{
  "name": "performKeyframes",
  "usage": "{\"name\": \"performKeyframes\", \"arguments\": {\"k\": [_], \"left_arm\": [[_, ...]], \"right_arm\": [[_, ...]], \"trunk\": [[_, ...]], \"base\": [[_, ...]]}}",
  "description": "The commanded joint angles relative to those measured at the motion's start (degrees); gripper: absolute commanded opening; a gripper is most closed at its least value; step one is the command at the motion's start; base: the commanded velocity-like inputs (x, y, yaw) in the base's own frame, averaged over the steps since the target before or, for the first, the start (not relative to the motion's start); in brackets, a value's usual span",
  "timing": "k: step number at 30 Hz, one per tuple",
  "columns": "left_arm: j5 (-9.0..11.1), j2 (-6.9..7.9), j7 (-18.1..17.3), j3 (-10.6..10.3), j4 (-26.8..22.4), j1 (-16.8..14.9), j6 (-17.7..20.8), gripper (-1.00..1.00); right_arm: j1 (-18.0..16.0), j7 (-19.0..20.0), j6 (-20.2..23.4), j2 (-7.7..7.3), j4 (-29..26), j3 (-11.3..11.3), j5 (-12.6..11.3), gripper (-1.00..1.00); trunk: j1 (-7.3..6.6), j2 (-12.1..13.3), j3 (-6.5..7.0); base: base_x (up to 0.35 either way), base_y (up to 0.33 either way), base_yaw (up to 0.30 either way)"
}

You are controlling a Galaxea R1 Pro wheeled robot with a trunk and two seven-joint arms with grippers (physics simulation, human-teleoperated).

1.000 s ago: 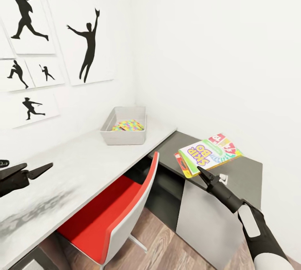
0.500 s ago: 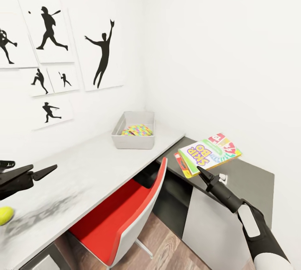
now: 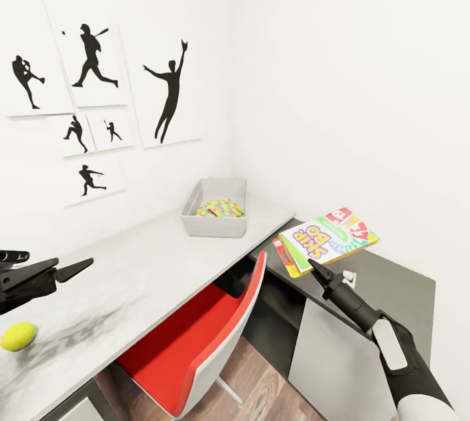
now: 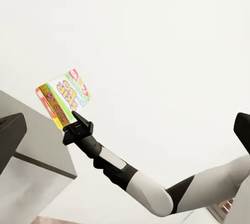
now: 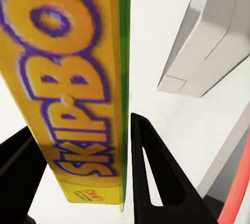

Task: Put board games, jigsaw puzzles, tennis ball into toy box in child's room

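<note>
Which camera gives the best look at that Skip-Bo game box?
The head view: the SKIP-BO box shows whole, face up, held at its near edge by the right gripper. The left wrist view shows it small and distant; the right wrist view shows one blurry edge.

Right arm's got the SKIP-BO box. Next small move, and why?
Probably carry the SKIP-BO box left toward the toy box. The right gripper is shut on its edge, it hangs above the dark desk wing, and the bin sits farther along the desk with puzzles inside.
</note>
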Motion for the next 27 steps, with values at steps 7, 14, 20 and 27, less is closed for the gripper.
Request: {"name": "performKeyframes", "arguments": {"k": [7,14,20,27], "left_arm": [[0.17,0.01,-0.04,-0.02,0.00,-0.03,0.47,1.00],[0.17,-0.08,-0.03,-0.14,0.00,-0.04,0.45,1.00],[0.17,-0.15,0.04,-0.22,0.00,-0.05,0.38,1.00],[0.17,-0.18,0.10,-0.27,0.00,-0.05,0.38,1.00]], "right_arm": [[-0.04,-1.49,3.02,-1.67,-1.20,0.02,0.04,-1.00],[0.03,-7.04,10.99,-3.01,-5.91,0.24,1.21,-1.00],[-0.03,-10.90,11.84,-2.88,-12.09,1.76,4.05,-1.00],[-0.04,-10.84,11.96,-3.00,-14.63,1.81,4.30,-1.00]], "trunk": [[-1.54,2.78,1.20],[-3.08,5.59,2.45],[-4.40,8.00,3.53],[-5.94,10.80,4.79]], "base": [[0.000,0.000,0.000],[0.000,0.000,0.000],[0.000,0.000,0.000],[0.000,0.000,0.000]]}}
